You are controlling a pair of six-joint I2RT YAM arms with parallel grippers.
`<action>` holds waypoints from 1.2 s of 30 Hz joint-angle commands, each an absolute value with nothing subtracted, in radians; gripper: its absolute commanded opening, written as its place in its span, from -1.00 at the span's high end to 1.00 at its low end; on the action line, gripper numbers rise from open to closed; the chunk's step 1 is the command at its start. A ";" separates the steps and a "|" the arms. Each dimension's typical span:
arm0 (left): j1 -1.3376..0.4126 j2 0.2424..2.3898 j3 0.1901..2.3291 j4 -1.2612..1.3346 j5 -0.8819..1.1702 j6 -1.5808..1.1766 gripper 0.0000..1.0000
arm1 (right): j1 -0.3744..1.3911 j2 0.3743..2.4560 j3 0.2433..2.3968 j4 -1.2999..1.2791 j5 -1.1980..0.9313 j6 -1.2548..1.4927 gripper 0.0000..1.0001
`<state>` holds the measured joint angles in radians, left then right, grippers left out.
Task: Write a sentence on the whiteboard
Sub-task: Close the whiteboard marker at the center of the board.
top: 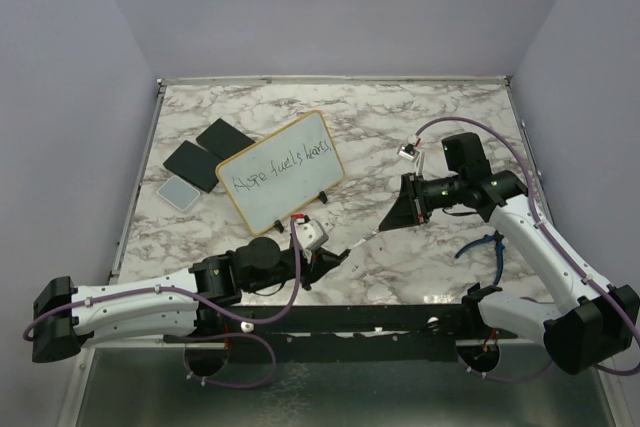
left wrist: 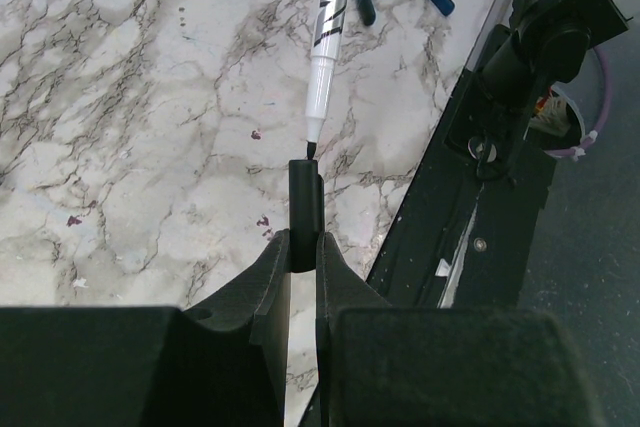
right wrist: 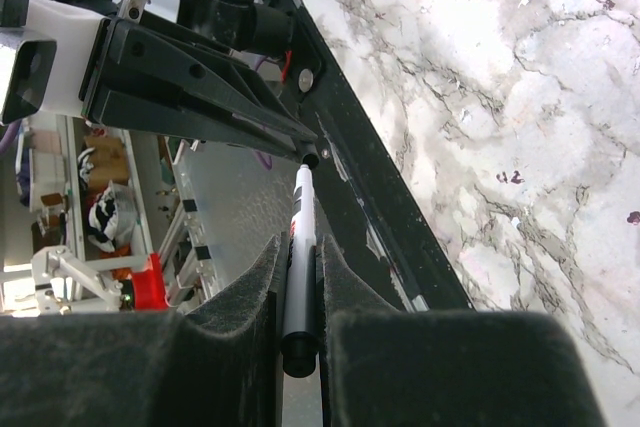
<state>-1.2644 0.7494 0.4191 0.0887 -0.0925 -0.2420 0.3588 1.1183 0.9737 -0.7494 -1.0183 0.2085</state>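
Whiteboard (top: 285, 192) with its written sentence (top: 281, 167) sits mid-left on the tabletop (top: 420, 117), while I see my left claw (left wrist: 303, 242) clenched on a black cap (left wrist: 304, 197) and my right claw (right wrist: 298, 252) grasping the marker (right wrist: 303, 207).

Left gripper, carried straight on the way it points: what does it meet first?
The cap in the left gripper would meet the bare tip of the marker, held by the right gripper; the gap looks small, depth unclear.
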 commanded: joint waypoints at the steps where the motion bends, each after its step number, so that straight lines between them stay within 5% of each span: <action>1: -1.264 0.733 0.442 0.112 -0.057 -0.229 1.00 | 0.356 1.111 0.966 -0.758 -1.029 0.205 0.99; 36: -1.264 0.765 0.459 0.132 -0.028 -0.196 1.00 | 0.380 1.112 0.950 -0.745 -1.059 0.211 0.99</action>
